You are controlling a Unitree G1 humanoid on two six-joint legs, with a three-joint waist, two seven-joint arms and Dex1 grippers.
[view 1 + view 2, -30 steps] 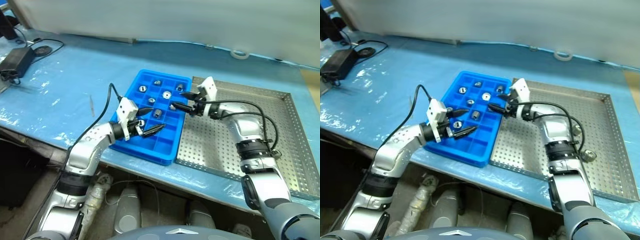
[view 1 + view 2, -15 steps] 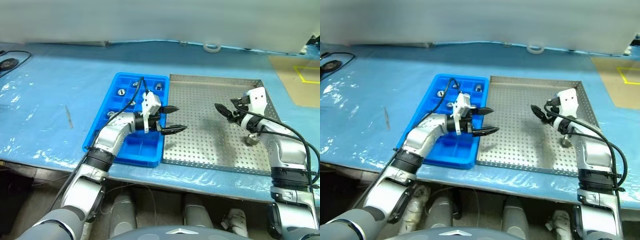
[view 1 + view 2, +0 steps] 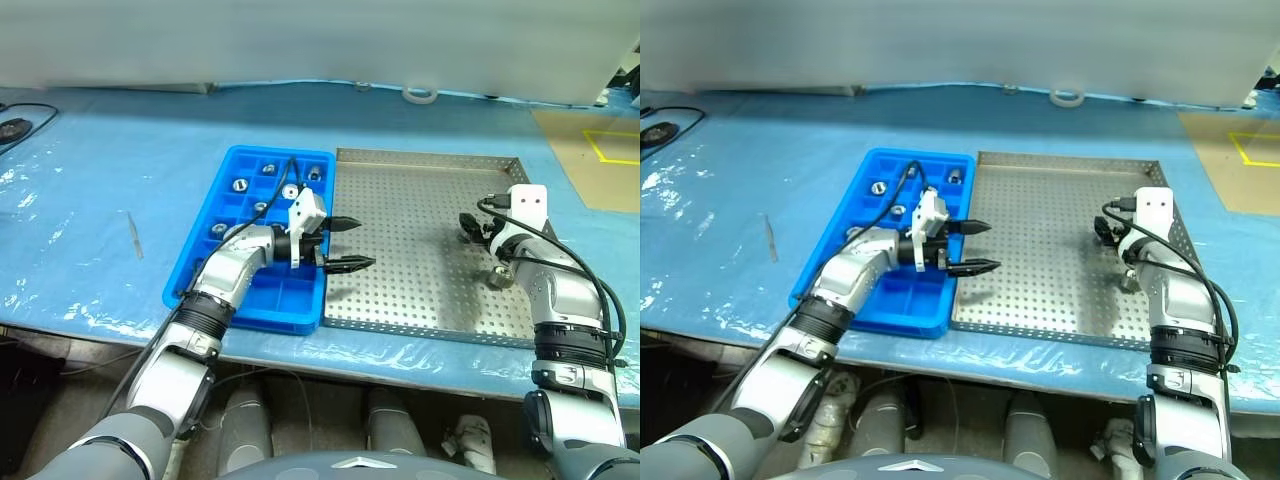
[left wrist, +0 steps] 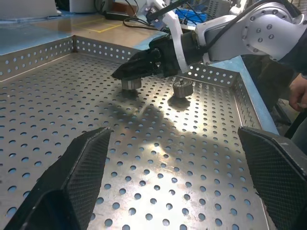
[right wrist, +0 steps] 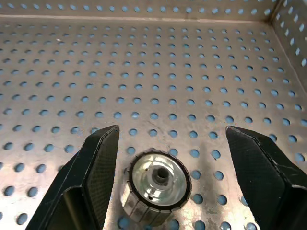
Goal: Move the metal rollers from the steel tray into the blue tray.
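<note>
Hovering over the right part of the steel tray [image 3: 420, 290], the right claw [image 5: 163, 143] has its jaws apart with one metal roller [image 5: 156, 187] standing on the perforated floor between the two fingers [image 5: 96, 163]; no clear contact, nothing gripped. In the left wrist view a second roller [image 4: 183, 88] sits just beside the first one [image 4: 130, 84], both near the tray's far right rim. From the head views one roller [image 3: 499, 278] shows beside the right arm.

Left claw [image 3: 345, 244] is wide open and empty, pointing sideways over the seam where the blue tray [image 3: 200, 275] meets the steel tray, fingertips above the steel tray's left edge. The blue tray lies touching the steel tray on its left, on the table [image 3: 90, 200] covered in blue plastic sheet. Several rollers already sit in the blue tray's far compartments, e.g. one [image 3: 240, 184] near the back left; near compartments look bare.
</note>
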